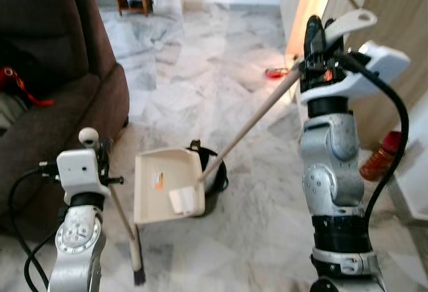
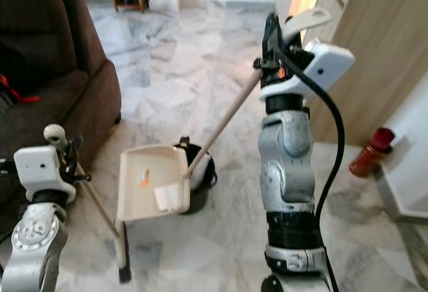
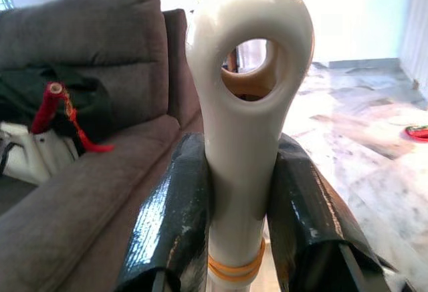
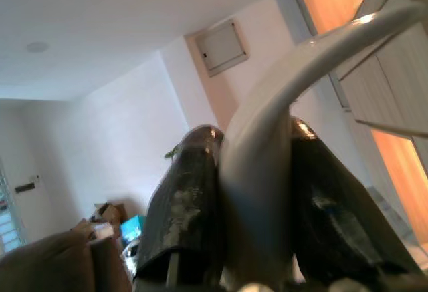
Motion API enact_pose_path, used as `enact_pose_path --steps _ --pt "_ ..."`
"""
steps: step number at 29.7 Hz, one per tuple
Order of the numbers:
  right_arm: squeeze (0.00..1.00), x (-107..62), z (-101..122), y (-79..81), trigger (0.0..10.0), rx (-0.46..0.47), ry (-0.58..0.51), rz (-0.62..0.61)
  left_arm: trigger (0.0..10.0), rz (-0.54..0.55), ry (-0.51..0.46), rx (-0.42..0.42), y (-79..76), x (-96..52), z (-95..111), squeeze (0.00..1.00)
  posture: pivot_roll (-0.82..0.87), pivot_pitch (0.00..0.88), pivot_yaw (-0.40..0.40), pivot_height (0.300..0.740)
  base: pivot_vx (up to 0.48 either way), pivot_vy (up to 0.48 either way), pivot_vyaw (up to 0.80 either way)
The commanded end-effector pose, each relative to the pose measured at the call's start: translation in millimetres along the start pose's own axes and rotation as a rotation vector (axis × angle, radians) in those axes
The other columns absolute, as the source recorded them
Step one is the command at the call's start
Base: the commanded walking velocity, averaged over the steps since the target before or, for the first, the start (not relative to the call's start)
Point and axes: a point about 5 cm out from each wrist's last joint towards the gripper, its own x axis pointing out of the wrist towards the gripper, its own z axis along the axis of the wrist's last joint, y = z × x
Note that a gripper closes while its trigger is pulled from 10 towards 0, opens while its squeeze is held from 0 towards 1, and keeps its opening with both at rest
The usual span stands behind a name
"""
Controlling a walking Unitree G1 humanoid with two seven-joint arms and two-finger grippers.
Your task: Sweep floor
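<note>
While tilted over black bin (image 1: 215,172), dustpan (image 1: 164,185) clamped by right gripper (image 1: 315,35), broom (image 1: 127,228) pinched by left gripper (image 3: 234,212); risked spilling debris beside bin.

Open marble floor (image 1: 200,58) toward 12 o'clock. Blocked at 9 o'clock by brown sofa (image 1: 60,105). Straight ahead, cream dustpan (image 1: 164,185) tipped over black bin (image 1: 212,172), its long handle (image 1: 254,121) slanting toward 1 o'clock. Wooden cabinet (image 1: 394,18) and red bottle (image 1: 381,155) crowding 3 o'clock.
</note>
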Motion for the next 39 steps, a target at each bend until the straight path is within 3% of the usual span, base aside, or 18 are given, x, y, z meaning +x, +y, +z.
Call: enact_pose_path --steps 1,22,31,35,39 --pt "0.00 6.1 20.2 5.9 10.0 0.005 -0.092 0.018 10.0 0.002 -0.063 0.007 1.4 1.7 11.9 0.00 0.03 0.063 0.009 0.740 0.480 0.000 0.00" --pt "0.00 5.3 18.1 8.4 10.0 0.019 -0.077 0.028 10.0 0.007 -0.070 0.007 3.2 2.2 13.4 0.00 0.03 0.067 0.009 0.740 0.456 0.000 0.00" --pt "0.00 2.2 20.8 11.2 10.0 0.025 -0.095 0.049 10.0 0.000 -0.086 -0.007 1.6 1.5 15.0 0.00 0.03 0.068 0.010 0.740 0.035 0.000 0.00" --pt "0.00 -2.3 25.1 24.8 10.0 -0.047 -0.137 0.166 10.0 -0.003 -0.088 -0.010 1.5 1.4 15.0 0.00 0.03 0.071 0.009 0.740 0.000 0.000 0.00" --pt "0.00 -8.7 22.9 42.8 10.0 -0.059 -0.140 0.257 10.0 -0.003 -0.090 -0.011 1.4 1.3 15.3 0.00 0.03 0.073 0.009 0.740 0.000 0.000 0.00"
